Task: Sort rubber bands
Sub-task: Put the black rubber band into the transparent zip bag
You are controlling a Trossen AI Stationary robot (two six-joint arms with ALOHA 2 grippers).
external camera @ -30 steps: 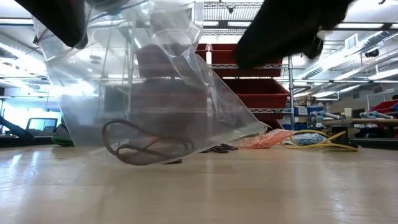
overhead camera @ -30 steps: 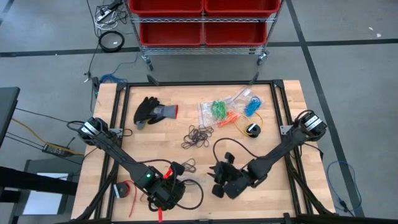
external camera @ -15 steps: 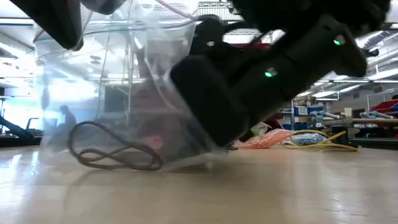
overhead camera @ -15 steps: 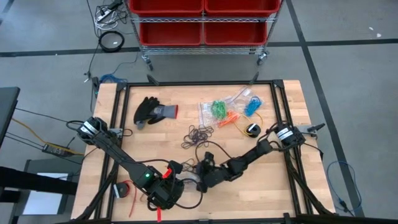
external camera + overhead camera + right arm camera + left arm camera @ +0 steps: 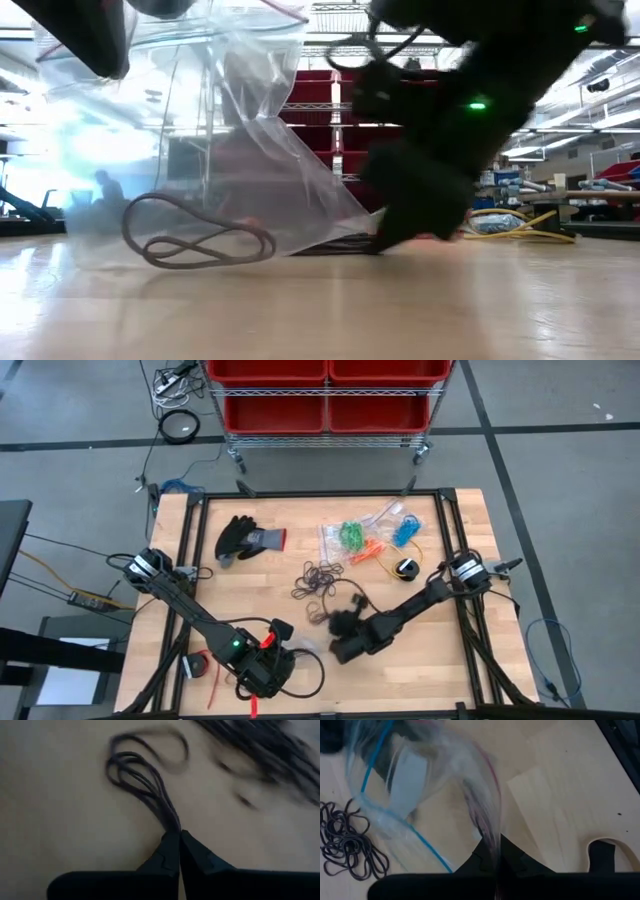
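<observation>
I have the right gripper (image 5: pixel 335 622) low over the middle of the wooden table (image 5: pixel 440 670), just below centre in the overhead frame, with its arm running up and right to the table's edge. In its wrist view the two dark fingers (image 5: pixel 172 851) are pressed together, and they pinch a small bunch of thin dark rubber bands (image 5: pixel 142 782) that trails off the fingertips and lies against the wood.

The left gripper (image 5: pixel 268 650) sits at the lower left of the overhead frame. Its fingers (image 5: pixel 492 860) are also pressed together, nipping the edge of a clear plastic bag with a blue seal line (image 5: pixel 415 780). In the low view that bag (image 5: pixel 215 150) hangs on the left of the frame down to the tabletop, with dark rubber loops inside (image 5: pixel 195 238) resting at its bottom.

A loose heap of dark rubber bands (image 5: pixel 318 578) lies on the wood near the centre of the overhead frame, just above the right gripper. Further up and right are other clear bags holding green rubber bands (image 5: pixel 351 535), orange rubber bands (image 5: pixel 368 549) and blue rubber bands (image 5: pixel 405 530). A black and grey work glove (image 5: pixel 243 538) lies in the upper left of the table, well apart from the bands.
</observation>
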